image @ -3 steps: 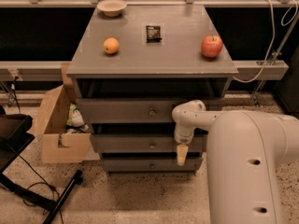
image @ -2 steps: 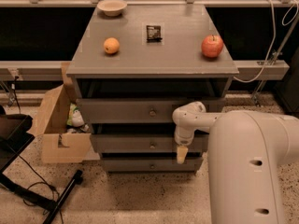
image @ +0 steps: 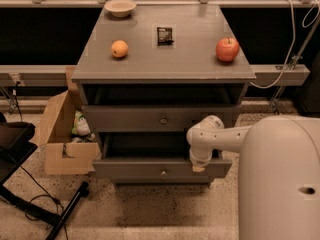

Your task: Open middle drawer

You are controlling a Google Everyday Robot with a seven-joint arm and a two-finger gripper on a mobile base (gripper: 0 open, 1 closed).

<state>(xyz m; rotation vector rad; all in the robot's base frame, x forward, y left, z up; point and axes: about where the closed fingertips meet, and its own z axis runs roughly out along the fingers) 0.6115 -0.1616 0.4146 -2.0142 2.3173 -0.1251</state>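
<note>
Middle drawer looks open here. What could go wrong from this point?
1. The gripper sits on the right of the long-fronted grey middle drawer, away from its small round knob; pulling there might skew the drawer.
2. The drawer's left corner is close to the open brown cardboard box; more travel could bump it.
3. A jolt could roll the red apple or the round orange fruit off the flat grey cabinet top.

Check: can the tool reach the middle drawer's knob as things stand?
Probably yes: the tool is at the front edge of the middle drawer, right of its knob, only bare panel between.
</note>
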